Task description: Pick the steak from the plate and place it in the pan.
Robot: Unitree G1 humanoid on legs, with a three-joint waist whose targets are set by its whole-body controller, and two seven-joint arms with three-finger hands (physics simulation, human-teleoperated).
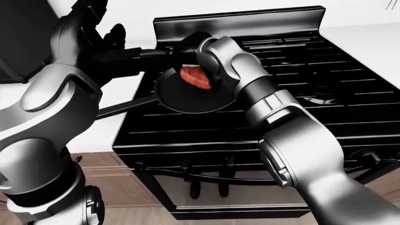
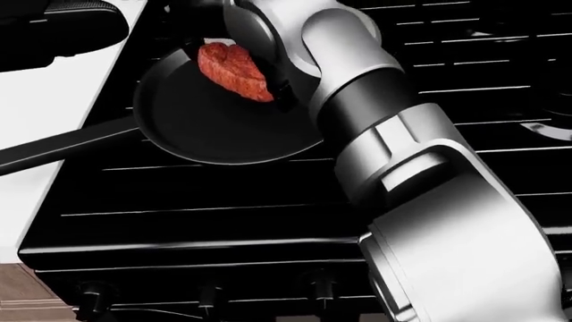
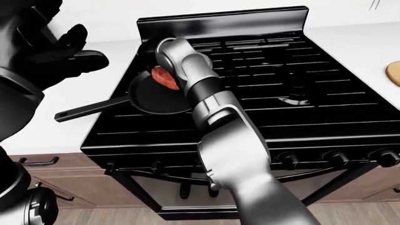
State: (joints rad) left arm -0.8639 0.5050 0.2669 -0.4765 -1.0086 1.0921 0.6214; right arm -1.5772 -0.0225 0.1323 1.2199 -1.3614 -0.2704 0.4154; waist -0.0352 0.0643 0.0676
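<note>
Left-eye view: the steak (image 1: 195, 77) hangs over the pan (image 1: 181, 98), touching the right hand (image 1: 199, 58), whose fingers are hidden, so its grip cannot be told.

Head view: steak tilted above the pan's upper rim.

Right-eye view: left hand (image 3: 65, 49) raised, fingers spread, left of the pan over the white tabletop (image 3: 94, 96); the pan sits on the left side of the stove.

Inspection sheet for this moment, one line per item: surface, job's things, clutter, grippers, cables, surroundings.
Surface: black stove with grates, set in a white counter.
Job's things: steak over the pan, tilted, apparently not yet lying flat; pan handle points toward the view's left. Plate not clearly seen.
Clutter: a tan edge at the right border of the right-eye view, unidentifiable.
Grippers: right hand at the steak, fingers mostly hidden, grip unclear; left hand raised, open, holding nothing.
Cables: nothing seen.
Surroundings: stove knobs, wooden cabinets below the counter.
</note>
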